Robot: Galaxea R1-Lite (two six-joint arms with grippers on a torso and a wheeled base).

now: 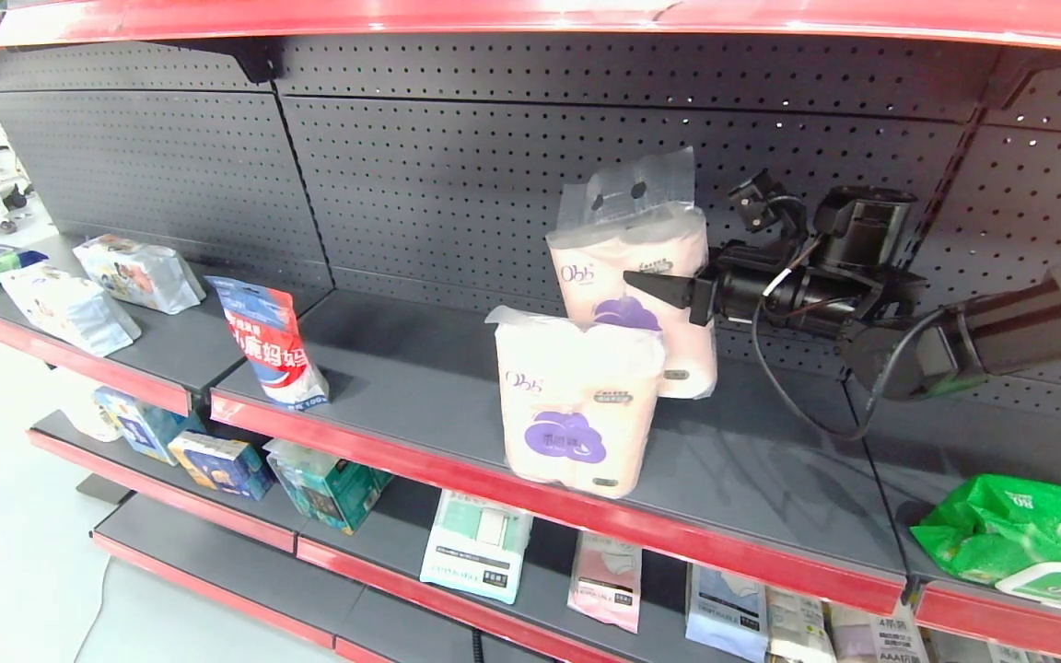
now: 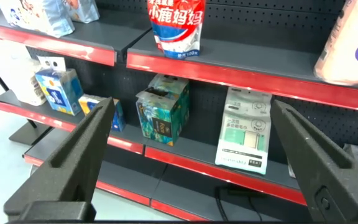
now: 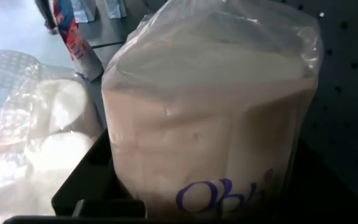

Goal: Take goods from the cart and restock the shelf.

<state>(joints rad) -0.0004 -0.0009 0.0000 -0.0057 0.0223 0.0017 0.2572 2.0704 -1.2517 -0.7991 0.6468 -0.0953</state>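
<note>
Closest, a front toilet-roll pack is stood at the shelf edge, just before a rear toilet-roll pack clamped upright by the right end effector, a blue-and-red pouch well apart, while the left end effector is held spread wide.

We see two white toilet-roll packs upright: front pack on the shelf at the red edge, rear pack behind, clasped in our right gripper.

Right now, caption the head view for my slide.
Right gripper grips a toilet-paper pack above the shelf, just behind a second pack at the front edge.
</note>
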